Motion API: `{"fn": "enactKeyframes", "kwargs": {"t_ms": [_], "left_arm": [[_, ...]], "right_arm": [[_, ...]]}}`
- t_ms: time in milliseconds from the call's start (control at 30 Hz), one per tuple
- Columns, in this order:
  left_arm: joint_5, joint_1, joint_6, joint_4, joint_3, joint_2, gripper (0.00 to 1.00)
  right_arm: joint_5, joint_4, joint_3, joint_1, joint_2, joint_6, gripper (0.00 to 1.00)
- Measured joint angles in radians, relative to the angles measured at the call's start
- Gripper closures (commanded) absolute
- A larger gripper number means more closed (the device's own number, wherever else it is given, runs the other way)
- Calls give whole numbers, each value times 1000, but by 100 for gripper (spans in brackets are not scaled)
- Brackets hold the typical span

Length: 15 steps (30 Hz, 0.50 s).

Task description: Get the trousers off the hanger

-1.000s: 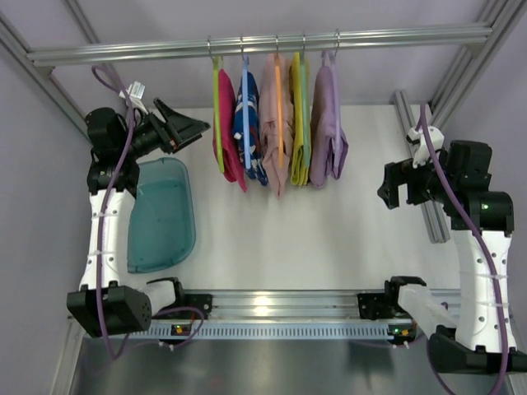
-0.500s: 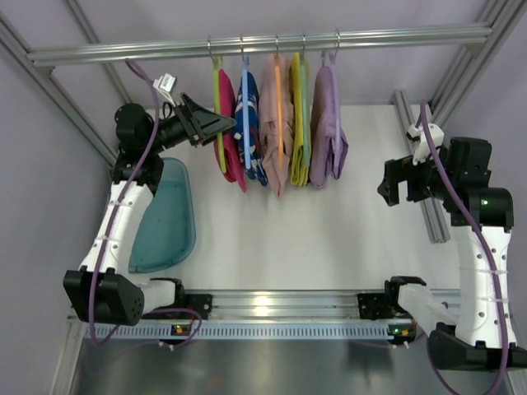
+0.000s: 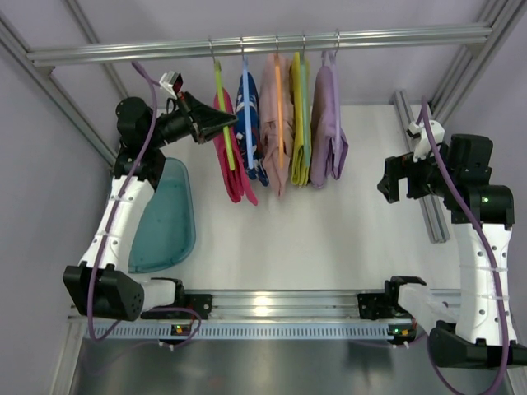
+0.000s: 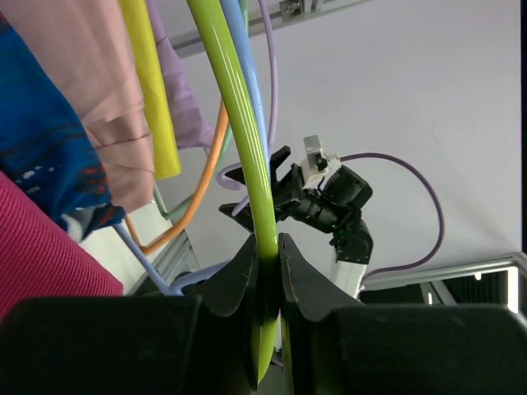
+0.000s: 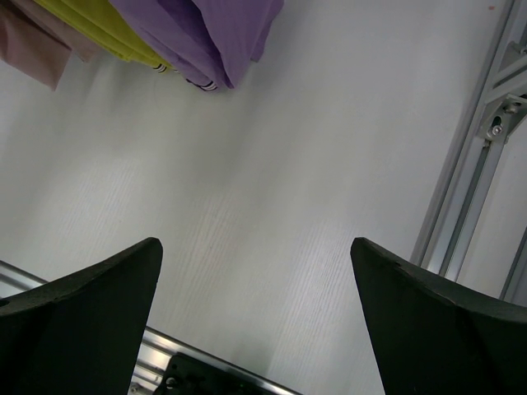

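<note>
The white-and-black left arm (image 3: 115, 216) climbs from its base at 7 o'clock to a shoulder-high bend near 10 o'clock. Its wrist is turned so the black two-finger left gripper (image 3: 230, 123) points toward 3 o'clock, fingers pinched tight on a thin lime-green plastic hanger (image 4: 247, 140). The right arm (image 3: 482, 247) stands up from 5 o'clock. Its right gripper (image 3: 385, 185) points toward 9 o'clock, jaws spread wide and holding nothing.
</note>
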Motion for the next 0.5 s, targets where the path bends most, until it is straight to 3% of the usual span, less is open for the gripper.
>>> {"fn": "enactKeyframes", "kwargs": {"t_ms": [300, 500], "left_arm": [[18, -10, -68, -305, 261, 51, 100], [23, -11, -116, -377, 349, 76, 100]], "right_arm": [[0, 0, 0, 0, -3, -1, 1], [0, 0, 0, 0, -3, 0, 1]]}}
